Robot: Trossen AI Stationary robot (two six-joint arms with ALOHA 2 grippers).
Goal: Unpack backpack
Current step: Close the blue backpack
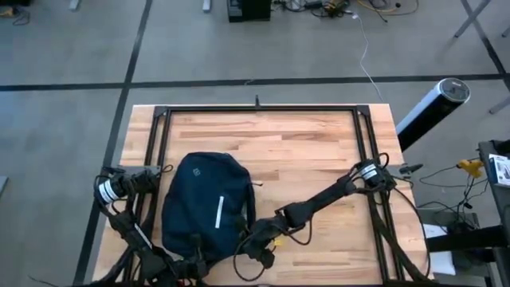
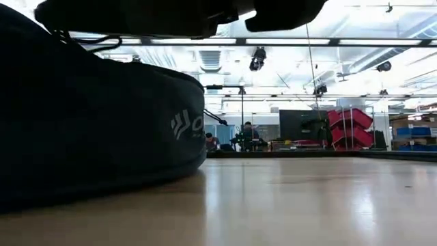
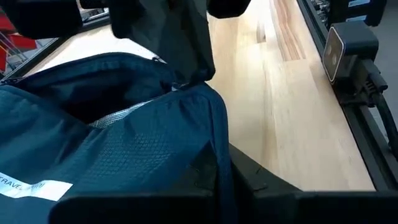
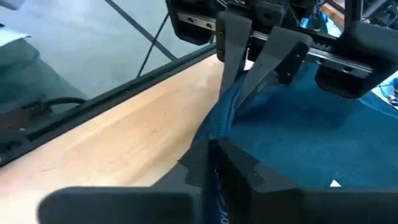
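Observation:
The dark navy backpack (image 1: 207,203) lies flat on the wooden table's near left part, its white stripe (image 1: 220,211) facing up. In the low view the backpack (image 2: 102,130) fills the left side. Its near end gapes open and shows silvery-grey lining (image 3: 118,115). My left gripper (image 1: 199,259) is at the backpack's near edge and my right gripper (image 1: 255,241) at its near right corner. Both are shut on the fabric beside the opening, close to each other. My left gripper pinches the fabric edge of the backpack's opening (image 3: 217,158) between its two fingers; the same hold shows from the other side (image 4: 242,81). The backpack's body rests on the table. My right gripper pinches the same edge of the opening (image 4: 214,165) a little farther along, between its two fingers (image 3: 193,43). The fabric edge (image 3: 180,81) rises from the bag up into the fingers.
A black metal frame (image 1: 255,109) runs around the table top, with rails along the left (image 1: 151,159) and right (image 1: 370,199) sides. Bare wood (image 1: 311,151) lies to the right of and beyond the backpack. Cables trail under my right arm (image 1: 299,235).

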